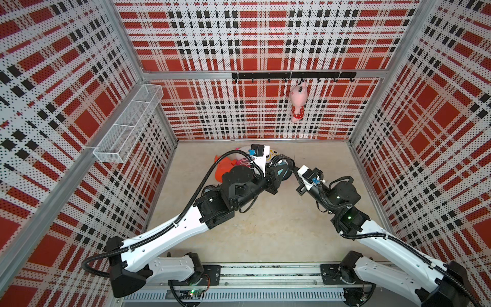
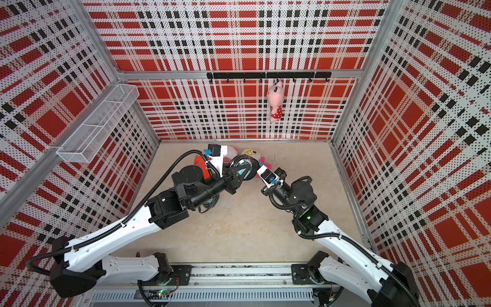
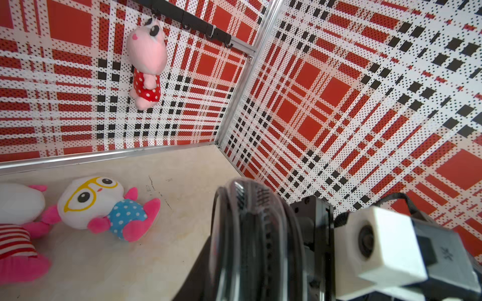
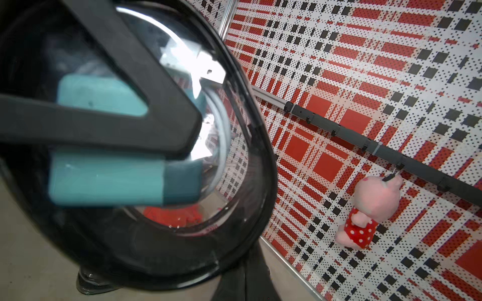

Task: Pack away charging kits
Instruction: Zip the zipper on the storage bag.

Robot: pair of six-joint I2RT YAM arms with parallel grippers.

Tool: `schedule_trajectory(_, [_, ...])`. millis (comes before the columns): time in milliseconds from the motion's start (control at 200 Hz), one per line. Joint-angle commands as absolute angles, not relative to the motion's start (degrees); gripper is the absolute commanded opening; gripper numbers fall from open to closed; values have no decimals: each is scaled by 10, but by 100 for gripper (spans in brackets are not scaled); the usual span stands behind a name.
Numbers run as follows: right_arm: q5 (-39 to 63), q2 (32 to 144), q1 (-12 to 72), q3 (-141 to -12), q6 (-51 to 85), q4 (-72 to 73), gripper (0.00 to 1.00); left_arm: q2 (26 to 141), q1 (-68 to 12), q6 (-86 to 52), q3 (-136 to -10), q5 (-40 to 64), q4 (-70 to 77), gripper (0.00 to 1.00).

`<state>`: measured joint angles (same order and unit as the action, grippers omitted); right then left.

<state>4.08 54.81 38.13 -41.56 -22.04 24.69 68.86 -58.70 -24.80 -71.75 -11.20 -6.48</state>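
- The left gripper (image 1: pixel 276 174) is clamped across the black zip case (image 1: pixel 282 167), holding it on edge near the middle of the tabletop's (image 1: pixel 265 226) far edge.
- A teal plug adapter (image 4: pixel 109 177) and a white cable (image 4: pixel 223 130) show through the case's clear window, so this kit is already inside.
- The right gripper (image 1: pixel 294 167) has its jaws together at the case's right end. It is possibly on the zip pull, but the contact is hidden.
- The closing pull would likely follow the case rim, with the right arm nearer.

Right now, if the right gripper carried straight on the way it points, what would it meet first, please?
The black case: the right gripper sits at its rim, apparently touching it, though exact contact is hard to judge.
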Motion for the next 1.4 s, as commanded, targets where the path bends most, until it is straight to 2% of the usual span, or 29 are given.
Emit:
schedule_trajectory(0, [59, 551, 359, -460, -270, 235, 0, 696, -601, -230, -731, -117, -103, 0])
schedule_trajectory(286, [168, 548, 303, -472, -349, 230, 0, 698, -600, -226, -742, -134, -128, 0])
schedule_trajectory(436, [208, 559, 300, -489, -408, 203, 0, 704, -601, -223, -745, -131, -137, 0])
schedule_trajectory(737, [232, 586, 278, -526, -482, 180, 0, 714, -600, -222, -747, -135, -154, 0])
schedule_trajectory(1082, [306, 633, 218, -590, -531, 141, 0, 725, -596, -194, -765, -143, -187, 0])
schedule_trajectory(1393, [438, 639, 218, -597, -608, 156, 0, 781, -578, -177, -806, -127, -207, 0])
